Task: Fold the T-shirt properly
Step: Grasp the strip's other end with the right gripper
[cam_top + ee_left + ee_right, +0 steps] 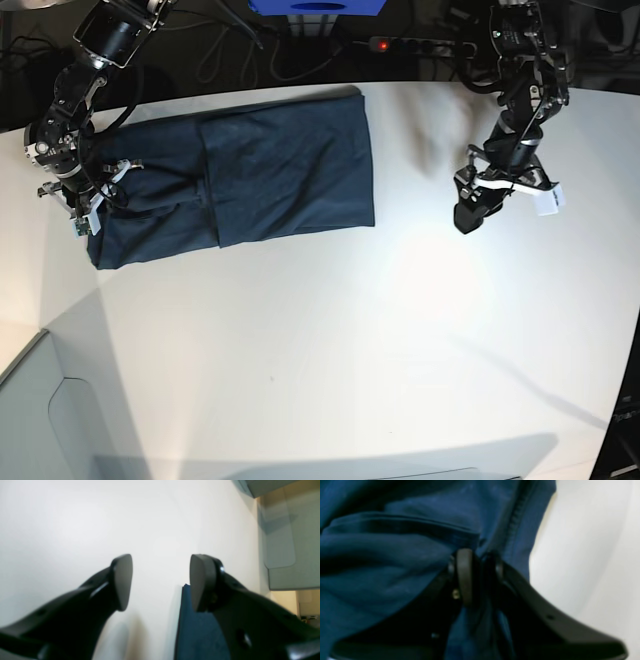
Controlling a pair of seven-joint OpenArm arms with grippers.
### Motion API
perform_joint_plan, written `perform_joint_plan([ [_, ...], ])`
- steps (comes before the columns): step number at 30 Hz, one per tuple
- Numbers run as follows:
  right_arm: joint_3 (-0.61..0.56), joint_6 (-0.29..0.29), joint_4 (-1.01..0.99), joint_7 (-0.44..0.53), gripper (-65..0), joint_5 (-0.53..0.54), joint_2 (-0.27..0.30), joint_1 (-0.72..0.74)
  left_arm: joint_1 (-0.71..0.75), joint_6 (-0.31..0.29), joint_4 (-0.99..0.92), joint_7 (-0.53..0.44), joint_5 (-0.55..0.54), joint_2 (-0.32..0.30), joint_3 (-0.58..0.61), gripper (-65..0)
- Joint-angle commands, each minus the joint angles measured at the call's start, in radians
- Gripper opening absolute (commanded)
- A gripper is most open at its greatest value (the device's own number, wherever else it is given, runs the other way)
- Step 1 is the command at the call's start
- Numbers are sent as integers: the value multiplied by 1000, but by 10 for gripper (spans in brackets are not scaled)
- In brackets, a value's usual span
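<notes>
T-shirt (245,175): dark navy, lying flat on the white table (330,330) in its far-left area in the base view, folded into a long rectangle with a layered panel visible across its middle. Wrinkles are concentrated at its left end.

Right gripper (480,562): positioned at that left end. In the right wrist view its jaws are nearly together, with a fold of the blue fabric pinched between them beside a stitched seam.

Left gripper (160,580): well apart from the garment in the base view, hovering above bare table at the far right. Its jaws stand wide apart with nothing between them. A blue cloth edge shows below one finger (200,585) in the left wrist view.
</notes>
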Motion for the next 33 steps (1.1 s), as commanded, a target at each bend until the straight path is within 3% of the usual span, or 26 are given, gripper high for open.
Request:
perform_joint_plan([
  [1, 3, 11, 1, -55, -615, -56, 10, -3, -2, -12, 21, -20, -20, -7, -5, -301],
  [3, 6, 11, 4, -55, -650, -56, 10, -2, -2, -12, 21, -20, -18, -7, -5, -301],
  [6, 10, 11, 4, -55, -620, -56, 10, 4, -2, -12, 21, -20, -17, -7, -5, -301],
  [8, 10, 11, 6, -55, -570, -57, 13, 4, -2, -12, 18, -20, -15, -7, -5, -301],
  [11, 10, 11, 6, -55, -440, -57, 13, 4, -2, -12, 15, -21, -15, -7, -5, -301],
  [13, 4, 11, 6, -55, -400, -57, 13, -2, -2, -12, 12, -24, -15, -7, -5, -301],
  [17, 4, 11, 6, -56, -480, -57, 12, -2, -4, -12, 12, -24, -15, -7, -5, -301],
  [19, 9, 11, 6, -56, -470, -59, 10, 1, -4, -12, 12, -24, -14, -7, -5, -301],
  [22, 13, 11, 6, -56, -402, -57, 10, 4, -4, -12, 10, -24, -12, -7, -5, -301],
  [28, 61, 11, -2, -58, -195, -56, -8, 18, -4, -12, 10, -24, -12, -7, -5, -301],
  [30, 61, 11, -2, -58, -157, -56, -11, 17, -5, -12, 10, -24, -12, -7, -5, -301],
  [33, 60, 11, -3, -58, -151, -56, -17, 17, -5, -12, 10, -24, -14, -7, -5, -301],
])
